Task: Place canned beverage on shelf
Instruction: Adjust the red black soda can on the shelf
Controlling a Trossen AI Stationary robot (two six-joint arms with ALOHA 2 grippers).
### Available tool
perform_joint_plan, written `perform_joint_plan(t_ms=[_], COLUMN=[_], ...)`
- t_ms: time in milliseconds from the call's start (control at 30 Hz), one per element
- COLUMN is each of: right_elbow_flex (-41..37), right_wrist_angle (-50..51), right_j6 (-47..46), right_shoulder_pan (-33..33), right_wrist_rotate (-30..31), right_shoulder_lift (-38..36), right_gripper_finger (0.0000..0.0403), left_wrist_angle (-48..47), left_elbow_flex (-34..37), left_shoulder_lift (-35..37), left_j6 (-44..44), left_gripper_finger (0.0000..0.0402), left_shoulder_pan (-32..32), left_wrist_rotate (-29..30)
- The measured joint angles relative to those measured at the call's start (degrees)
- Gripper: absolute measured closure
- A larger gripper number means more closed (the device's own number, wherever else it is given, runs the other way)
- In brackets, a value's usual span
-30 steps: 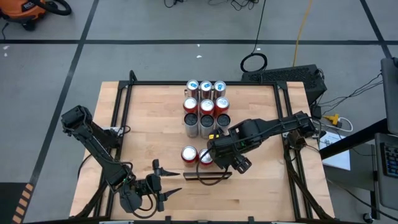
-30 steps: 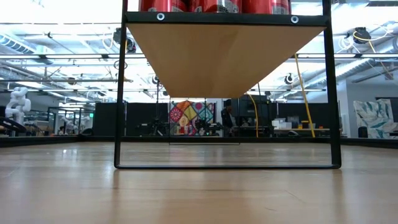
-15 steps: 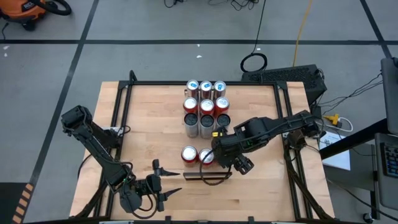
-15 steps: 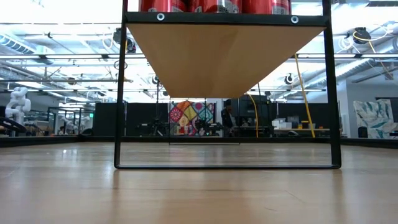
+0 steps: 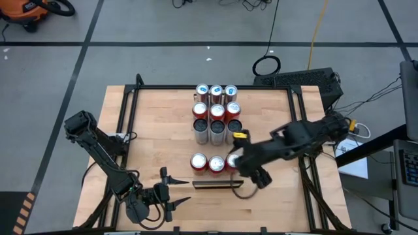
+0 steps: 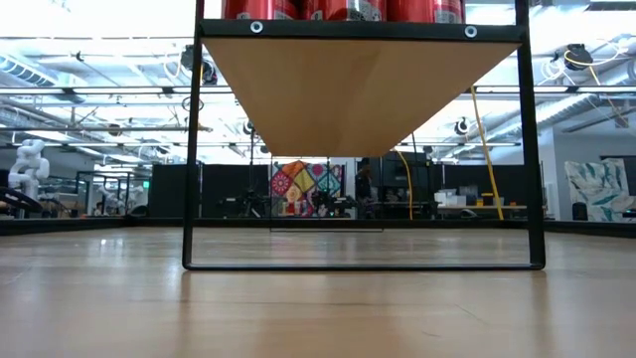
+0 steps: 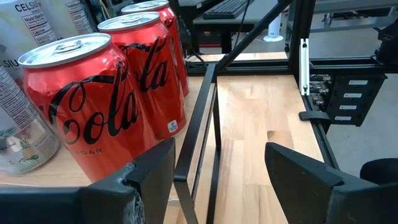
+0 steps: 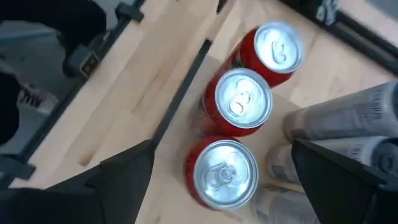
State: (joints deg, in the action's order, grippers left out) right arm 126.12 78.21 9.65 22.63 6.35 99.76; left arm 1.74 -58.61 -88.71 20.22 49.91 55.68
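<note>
The shelf is a pale wood panel on a black frame in the middle of the table; the low view shows its underside. Three red cans stand upright in a row across its near end, also seen in the right wrist view and the left wrist view. My right gripper hangs open above and just right of that row, touching nothing. My left gripper waits open near the table's front edge, left of the shelf.
Several more cans, red, dark and white-topped, stand in rows on the far part of the shelf. Black frame rails run along the table's left and right sides. Bare tabletop lies on either side of the shelf.
My right gripper has risen and drawn back toward the table's right edge, tipping as it went. A third red can that it covered now shows standing at the right end of the row. The left arm has kept still.
</note>
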Motion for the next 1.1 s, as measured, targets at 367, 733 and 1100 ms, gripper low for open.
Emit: perform_joint_plan(t_ms=[367, 733, 1100], right_elbow_flex=[0.1, 0.0, 0.0], right_wrist_angle=[-9.0, -12.8, -13.1], right_j6=[-11.5, -22.6, -27.3], right_shoulder_pan=[13.6, 19.8, 21.7], right_wrist_rotate=[10.5, 35.2, 55.4], right_shoulder_lift=[4.4, 16.5, 24.8], right_gripper_finger=[0.0048, 0.0151, 0.0355], left_wrist_angle=[-1.0, -0.7, -0.7], left_elbow_flex=[0.0, 0.0, 0.0], left_shoulder_lift=[0.0, 0.0, 0.0], left_j6=[-0.4, 0.3, 0.4], left_gripper_finger=[0.0152, 0.0152, 0.0152], left_shoulder_pan=[0.0, 0.4, 1.2], left_wrist_rotate=[0.0, 0.0, -0.1])
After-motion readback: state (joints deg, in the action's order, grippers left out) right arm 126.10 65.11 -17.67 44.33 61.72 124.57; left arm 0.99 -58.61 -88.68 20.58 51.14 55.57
